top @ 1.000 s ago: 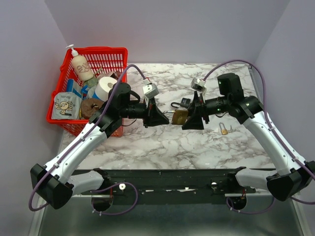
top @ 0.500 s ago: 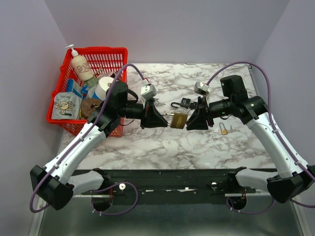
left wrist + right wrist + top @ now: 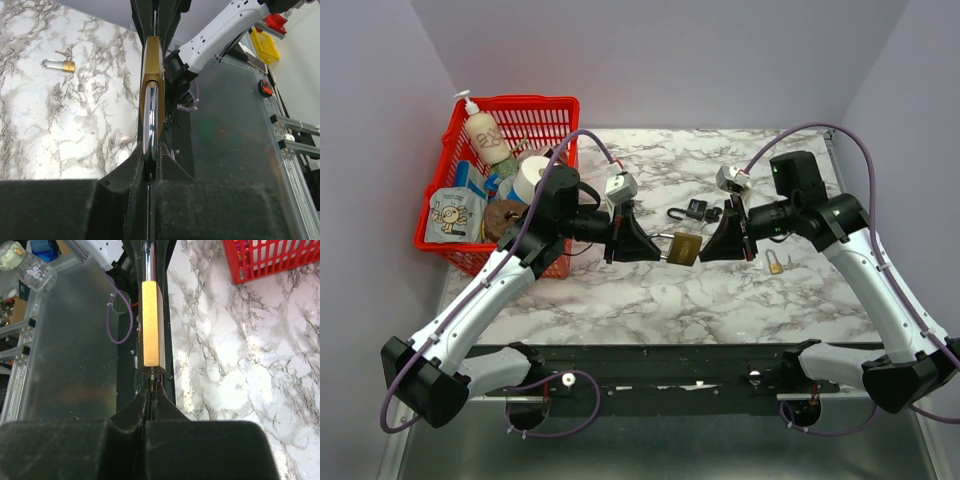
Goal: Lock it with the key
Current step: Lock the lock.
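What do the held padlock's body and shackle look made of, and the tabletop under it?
Padlock body: brass-looking, matte golden yellow with flat faces; plated steel is possible. Shackle: polished steel or chrome, judging by its mirror-bright silver highlights. Tabletop: white with grey veins, glossy; marble or a marble-print laminate, can't tell which.

Inventory for you, operator: two brass padlocks, namely one large padlock (image 3: pixel 685 247) and one small padlock (image 3: pixel 775 263). You have one red basket (image 3: pixel 545 120), in which you can count one pump bottle (image 3: pixel 485 135), one white roll (image 3: pixel 532 180) and one printed pouch (image 3: pixel 455 215). Robot arms, two: one left arm (image 3: pixel 480 295), one right arm (image 3: pixel 880 280).
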Motion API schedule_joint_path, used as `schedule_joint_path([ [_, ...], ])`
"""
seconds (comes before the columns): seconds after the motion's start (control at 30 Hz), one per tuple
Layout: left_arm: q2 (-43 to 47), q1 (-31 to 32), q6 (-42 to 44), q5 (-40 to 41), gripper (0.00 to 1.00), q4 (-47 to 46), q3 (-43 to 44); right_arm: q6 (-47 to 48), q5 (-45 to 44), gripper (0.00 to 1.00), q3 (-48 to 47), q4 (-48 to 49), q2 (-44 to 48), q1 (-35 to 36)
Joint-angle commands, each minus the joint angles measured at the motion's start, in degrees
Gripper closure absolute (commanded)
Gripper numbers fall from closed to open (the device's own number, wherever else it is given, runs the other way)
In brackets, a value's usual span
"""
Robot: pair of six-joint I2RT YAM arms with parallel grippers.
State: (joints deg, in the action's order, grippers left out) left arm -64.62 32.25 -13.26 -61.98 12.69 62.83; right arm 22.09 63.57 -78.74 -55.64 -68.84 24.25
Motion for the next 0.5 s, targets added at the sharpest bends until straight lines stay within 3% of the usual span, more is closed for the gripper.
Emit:
schedule_joint_path([
  [0.0,1.6,-2.3,-0.3,-1.6,1.0,-6.4,0.0,2.9,0.7,0.99,-0.7,-3.5,0.1,-0.2],
  [0.2,1.6,-6.2,-1.5,-1.9,1.0,-8.4,0.7,2.4,0.9,0.99,2.7,-4.7,-0.1,-1.0],
  [0.4,1.3,-10.2,-0.3,-2.5,1.0,-6.4,1.6,0.9,4.1,0.99,4.6,-6.4,-4.2,-11.3],
  [0.47,1.3,-10.4,0.1,-1.1,1.0,-5.5,1.3,-6.8,2.8,0.99,6.8,-2.3,-5.3,-15.8],
])
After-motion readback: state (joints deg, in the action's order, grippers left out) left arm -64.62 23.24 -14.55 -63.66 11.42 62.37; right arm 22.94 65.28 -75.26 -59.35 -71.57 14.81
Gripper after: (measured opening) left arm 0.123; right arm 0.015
